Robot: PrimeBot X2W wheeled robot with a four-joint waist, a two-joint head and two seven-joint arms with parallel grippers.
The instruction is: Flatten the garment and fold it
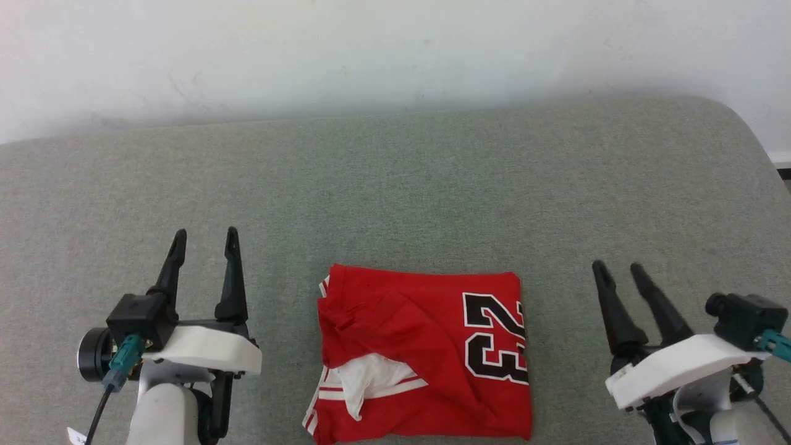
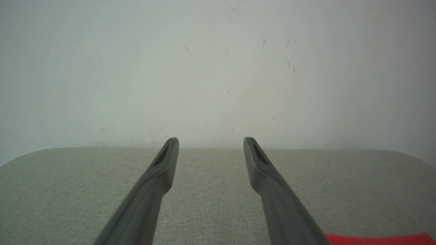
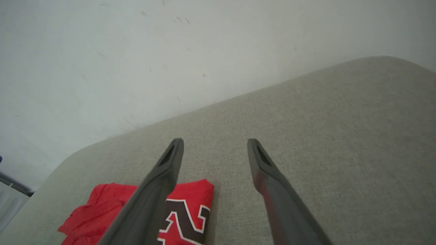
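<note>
Head view: garment (image 1: pixel 420 334) between left gripper (image 1: pixel 206 232), right gripper (image 1: pixel 616 266).

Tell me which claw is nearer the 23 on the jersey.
Right. The right claw sits just beyond the edge of the jersey beside the 23; the left claw sits off the opposite edge, the whole jersey between.

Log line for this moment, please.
garment: folded, lying on grey surface | left gripper: open, clear of it | right gripper: open, clear of it
</note>
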